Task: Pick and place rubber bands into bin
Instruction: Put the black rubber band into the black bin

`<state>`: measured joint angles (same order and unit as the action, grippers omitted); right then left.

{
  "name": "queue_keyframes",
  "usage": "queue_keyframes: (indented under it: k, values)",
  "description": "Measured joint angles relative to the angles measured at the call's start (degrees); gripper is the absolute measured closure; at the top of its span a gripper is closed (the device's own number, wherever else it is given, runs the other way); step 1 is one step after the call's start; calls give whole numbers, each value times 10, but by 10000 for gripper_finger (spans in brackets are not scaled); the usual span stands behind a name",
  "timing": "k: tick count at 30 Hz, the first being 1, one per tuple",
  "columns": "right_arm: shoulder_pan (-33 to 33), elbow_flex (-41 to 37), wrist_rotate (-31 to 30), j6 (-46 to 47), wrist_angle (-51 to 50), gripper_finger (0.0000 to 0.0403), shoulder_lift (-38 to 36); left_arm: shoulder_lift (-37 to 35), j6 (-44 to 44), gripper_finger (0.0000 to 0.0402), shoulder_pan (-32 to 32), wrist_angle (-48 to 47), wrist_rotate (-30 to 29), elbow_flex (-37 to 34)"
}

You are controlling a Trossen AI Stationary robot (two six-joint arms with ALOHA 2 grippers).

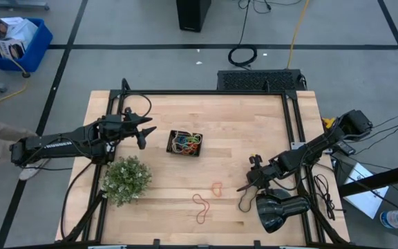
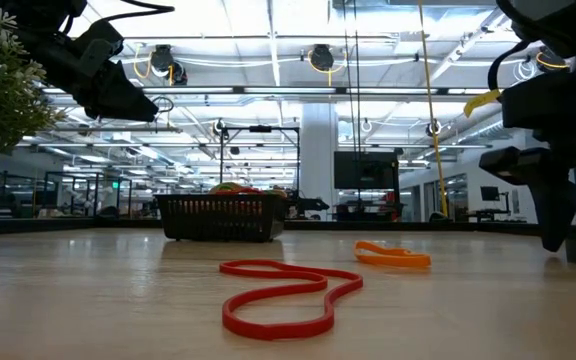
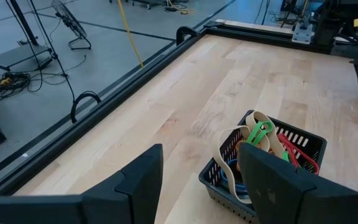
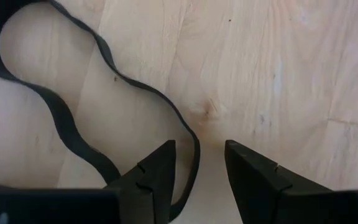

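The black mesh bin [image 1: 185, 143] stands mid-table and holds several coloured rubber bands [image 3: 267, 140]. A red band [image 1: 200, 207] and an orange band [image 1: 217, 188] lie flat on the wood nearer the front; they also show in the low view [image 2: 278, 295] [image 2: 393, 257]. A black band [image 4: 61, 118] lies on the table at the right. My right gripper [image 4: 199, 152] is open and low over the table. Its fingertips stand on either side of the black band's near end [image 4: 194, 155]. I cannot tell whether they touch it. My left gripper [image 3: 197, 168] is open and empty, raised just left of the bin.
A green plant [image 1: 126, 178] stands at the front left, close under my left arm. A black rounded device [image 1: 280, 211] sits at the front right beside my right gripper. A black metal frame [image 1: 292, 117] edges the table. Bare wood lies between the bin and the loose bands.
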<state>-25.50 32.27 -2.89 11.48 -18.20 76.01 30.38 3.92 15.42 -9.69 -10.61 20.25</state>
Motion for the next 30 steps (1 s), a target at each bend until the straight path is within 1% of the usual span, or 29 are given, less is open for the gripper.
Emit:
queue_keyframes:
  k: [4, 7, 10, 16, 20, 23, 30]
  values:
    - [0, 0, -2, -25, -6, 280, 0, 0, 0, 185, 0, 0, 0, 0]
    - [0, 0, -3, -37, -10, 298, 0, 0, 0, 185, 0, 0, 0, 0]
    - [0, -1, -2, -38, -9, 325, 0, 0, 0, 185, 0, 0, 0, 0]
    - [0, -15, 0, -29, 5, 393, -1, 0, -1, 185, 0, 0, 0, 0]
    - [0, -17, -12, -9, 13, 397, -2, 0, -1, 185, 0, 0, 0, 0]
    - [0, -19, -38, -20, 41, 400, -3, 0, -2, 185, 0, 0, 0, 0]
    - [6, -19, -156, -98, 85, 401, -38, 0, -2, 185, 0, 0, 0, 0]
